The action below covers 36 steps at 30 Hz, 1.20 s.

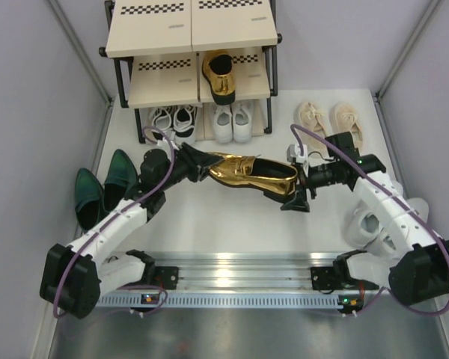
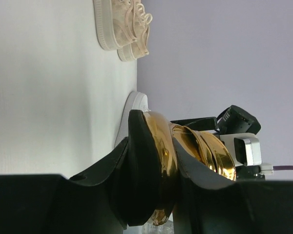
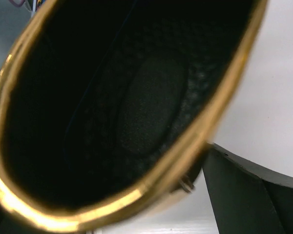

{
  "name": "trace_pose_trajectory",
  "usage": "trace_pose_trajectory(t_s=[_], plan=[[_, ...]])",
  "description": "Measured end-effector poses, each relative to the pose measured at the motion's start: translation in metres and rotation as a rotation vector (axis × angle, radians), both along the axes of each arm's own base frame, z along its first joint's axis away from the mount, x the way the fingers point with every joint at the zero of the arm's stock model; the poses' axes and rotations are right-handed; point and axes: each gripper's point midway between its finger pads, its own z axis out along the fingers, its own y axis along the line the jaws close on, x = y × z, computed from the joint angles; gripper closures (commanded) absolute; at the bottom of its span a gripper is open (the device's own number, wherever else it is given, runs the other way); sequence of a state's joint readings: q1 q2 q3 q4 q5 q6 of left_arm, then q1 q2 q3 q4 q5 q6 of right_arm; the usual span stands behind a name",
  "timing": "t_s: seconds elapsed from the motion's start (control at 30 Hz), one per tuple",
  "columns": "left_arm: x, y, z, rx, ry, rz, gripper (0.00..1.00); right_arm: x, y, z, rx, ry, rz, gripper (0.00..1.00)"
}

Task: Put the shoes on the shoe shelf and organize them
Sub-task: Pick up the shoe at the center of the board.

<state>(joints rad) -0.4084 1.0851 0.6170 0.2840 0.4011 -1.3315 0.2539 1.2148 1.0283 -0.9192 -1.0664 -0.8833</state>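
A shiny gold loafer hangs above the floor between the two arms. My left gripper is shut on its toe; in the left wrist view the black fingers clamp the gold toe. My right gripper stands open around the heel. The right wrist view looks into the shoe's dark inside, past its gold rim, with one finger beside it. The second gold loafer stands on the middle board of the shoe shelf.
Black-and-white sneakers and white lace-ups sit on the shelf's bottom board. Beige sneakers lie at the back right. Dark green loafers lie left of my left arm. Chunky white sneakers are partly hidden under my right arm.
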Motion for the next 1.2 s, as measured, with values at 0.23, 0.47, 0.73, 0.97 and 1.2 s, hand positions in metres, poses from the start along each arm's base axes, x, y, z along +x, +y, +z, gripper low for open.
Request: trace_pose_trajectory(t_s=[0.23, 0.47, 0.73, 0.97, 1.2], plan=[[0.002, 0.0, 0.008, -0.007, -0.015, 0.0, 1.0, 0.007, 0.018, 0.015, 0.027, -0.036, -0.065, 0.01], [0.004, 0.002, 0.006, 0.008, -0.019, 0.009, 1.0, 0.016, 0.02, 0.018, 0.022, 0.01, -0.15, 0.01], [0.006, 0.005, 0.0, 0.025, -0.009, 0.018, 1.0, 0.012, 0.028, 0.017, 0.007, 0.03, -0.159, 0.44], [0.008, 0.007, -0.004, 0.035, 0.006, 0.03, 0.92, 0.013, 0.03, 0.015, -0.012, 0.017, -0.168, 1.0], [0.004, 0.007, 0.012, 0.007, -0.024, 0.038, 0.02, 0.009, 0.032, 0.017, -0.002, 0.039, -0.167, 1.0]])
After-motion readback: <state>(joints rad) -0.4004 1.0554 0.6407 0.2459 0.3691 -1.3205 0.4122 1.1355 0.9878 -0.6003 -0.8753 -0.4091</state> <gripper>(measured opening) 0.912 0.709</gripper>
